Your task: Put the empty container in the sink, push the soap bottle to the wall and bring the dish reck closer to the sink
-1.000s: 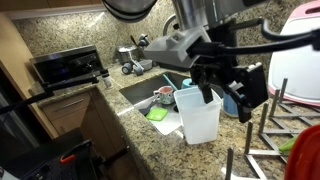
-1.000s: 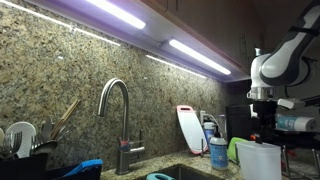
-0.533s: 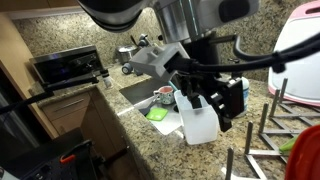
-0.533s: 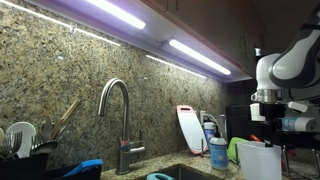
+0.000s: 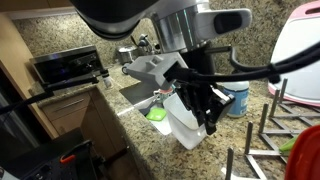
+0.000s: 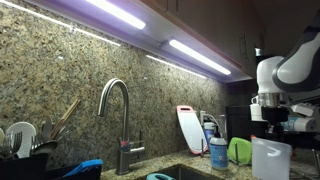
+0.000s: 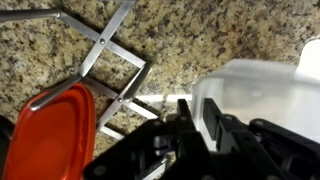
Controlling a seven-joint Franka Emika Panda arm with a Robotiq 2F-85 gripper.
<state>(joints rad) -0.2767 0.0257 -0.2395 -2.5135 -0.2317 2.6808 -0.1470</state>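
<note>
The empty container [image 5: 185, 122], a translucent white tub, stands tilted on the granite counter beside the sink [image 5: 140, 92]. My gripper [image 5: 203, 104] comes down from above and is closing on its rim. In the wrist view the gripper [image 7: 196, 105] has the thin wall of the container [image 7: 262, 95] between its two black fingers. The container [image 6: 270, 158] also shows under the gripper [image 6: 276, 118] in an exterior view. The soap bottle [image 6: 218, 152] stands by the granite wall [image 6: 60, 80]. The dish reck [image 5: 268, 128] lies beside the container, and its wires [image 7: 105, 58] show in the wrist view.
A curved faucet [image 6: 120, 115] rises over the sink, which holds a mug [image 5: 163, 96] and a green sponge [image 5: 157, 113]. A teal jug [image 5: 236, 98] stands behind the container. A red-orange lid [image 7: 52, 132] lies in the rack. A toaster oven [image 5: 66, 66] sits on the counter's far side.
The jaws are closing on the container's rim. The arm has swung over the container, which now leans and has shifted slightly toward the sink.
</note>
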